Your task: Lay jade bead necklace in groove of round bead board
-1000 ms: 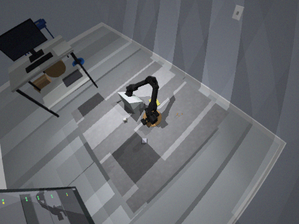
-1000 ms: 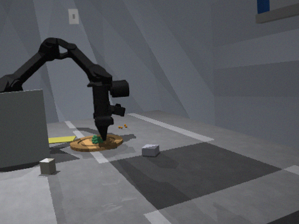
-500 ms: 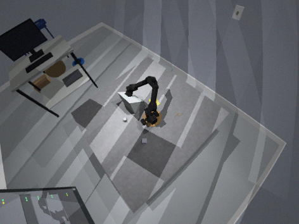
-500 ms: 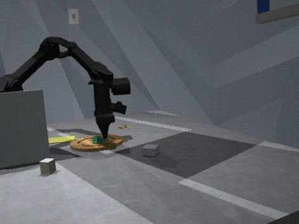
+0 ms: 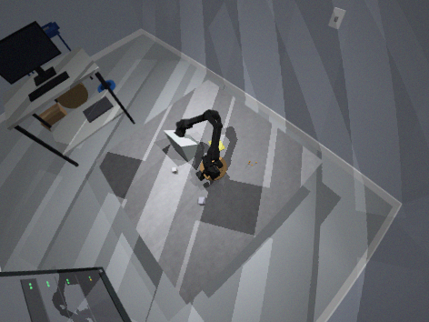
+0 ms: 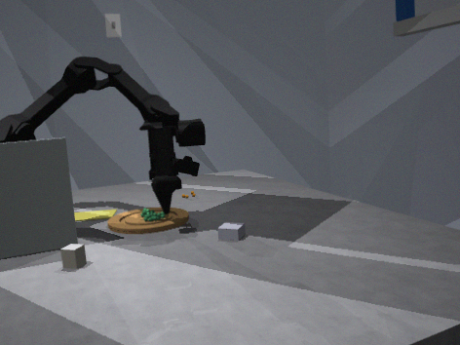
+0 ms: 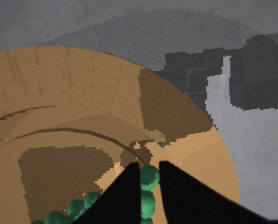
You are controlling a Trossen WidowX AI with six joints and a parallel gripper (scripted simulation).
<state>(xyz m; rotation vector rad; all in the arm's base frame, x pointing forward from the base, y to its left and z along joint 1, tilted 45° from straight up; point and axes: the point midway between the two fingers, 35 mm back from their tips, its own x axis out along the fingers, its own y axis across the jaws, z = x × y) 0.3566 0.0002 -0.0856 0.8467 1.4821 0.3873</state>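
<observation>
With the gripper (image 5: 210, 171) (image 6: 167, 212) (image 7: 148, 170) clenched on the jade bead necklace (image 6: 152, 214) (image 7: 147, 204), ease the strand low along the groove (image 6: 123, 217) (image 7: 65, 130) of the round bead board (image 5: 223, 170) (image 6: 119, 225) (image 7: 100, 65).

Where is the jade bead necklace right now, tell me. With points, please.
The jade bead necklace (image 6: 153, 214) (image 7: 147, 202) is on the round bead board (image 6: 122, 225) (image 7: 65, 75), partly between the fingers (image 6: 166, 202).
</observation>
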